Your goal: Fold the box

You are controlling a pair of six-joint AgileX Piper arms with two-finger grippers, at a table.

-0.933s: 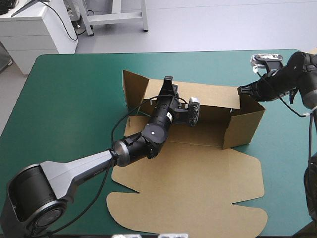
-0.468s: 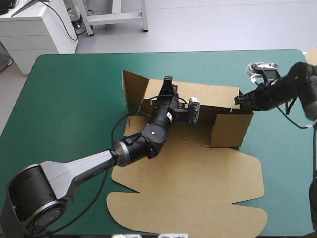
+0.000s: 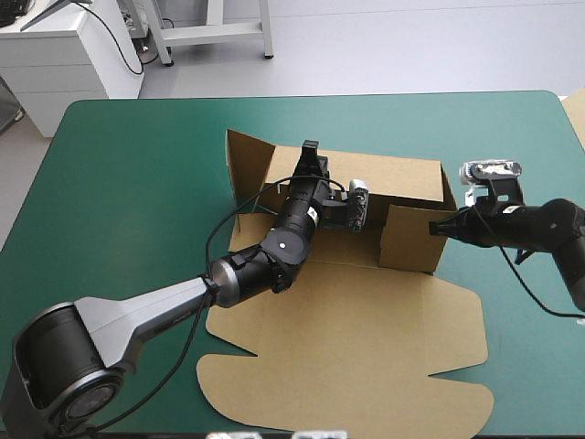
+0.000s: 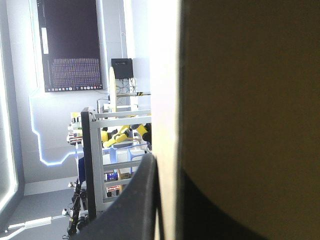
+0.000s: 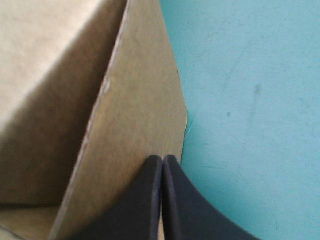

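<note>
Plain brown all over the box (image 3: 366, 338), flat lid and raised walls alike; darker, shaded brown inside the tray, paler along the cut edges in the wrist views. Even teal-green across the table cover (image 3: 128, 192), with a few faint dark scuffs (image 5: 257, 90) close beside the right gripper (image 3: 433, 226). Black on both fingers of that gripper and on the left gripper (image 3: 310, 148). Black on the left arm (image 3: 283, 242) near the wrist, grey on the long link toward its base. Black on the right arm (image 3: 539, 224).
</note>
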